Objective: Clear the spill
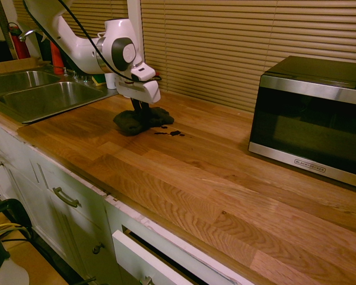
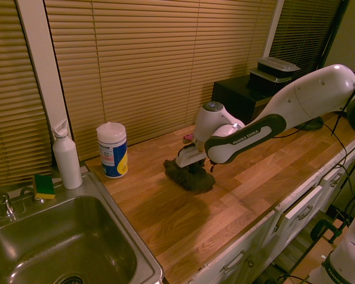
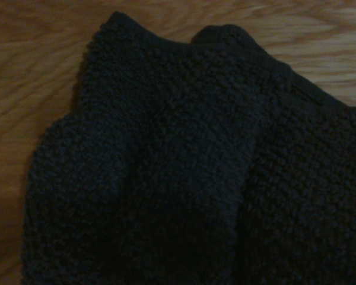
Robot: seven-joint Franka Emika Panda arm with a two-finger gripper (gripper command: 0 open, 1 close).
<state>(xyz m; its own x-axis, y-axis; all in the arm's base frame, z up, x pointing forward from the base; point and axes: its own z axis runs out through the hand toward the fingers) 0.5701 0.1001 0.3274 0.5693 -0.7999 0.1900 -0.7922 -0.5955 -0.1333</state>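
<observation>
The spill [image 1: 174, 132] is a few small dark drops and streaks on the wooden counter [image 1: 184, 178], just right of the cloth's edge. A dark bunched cloth [image 1: 136, 120] [image 2: 189, 174] lies on the counter, its right edge reaching the first drops. My gripper [image 1: 137, 107] [image 2: 192, 165] points straight down into the cloth and is shut on it. The cloth [image 3: 184, 178] fills the wrist view with its looped weave, wood showing around it. In the second exterior view the spill is hidden behind the arm.
A steel sink [image 1: 32, 95] [image 2: 59, 248] lies left of the cloth. A wipes canister [image 2: 112, 149], a white bottle [image 2: 66, 155] and a sponge [image 2: 44, 186] stand by the blinds. A black microwave [image 1: 311, 116] occupies the right end.
</observation>
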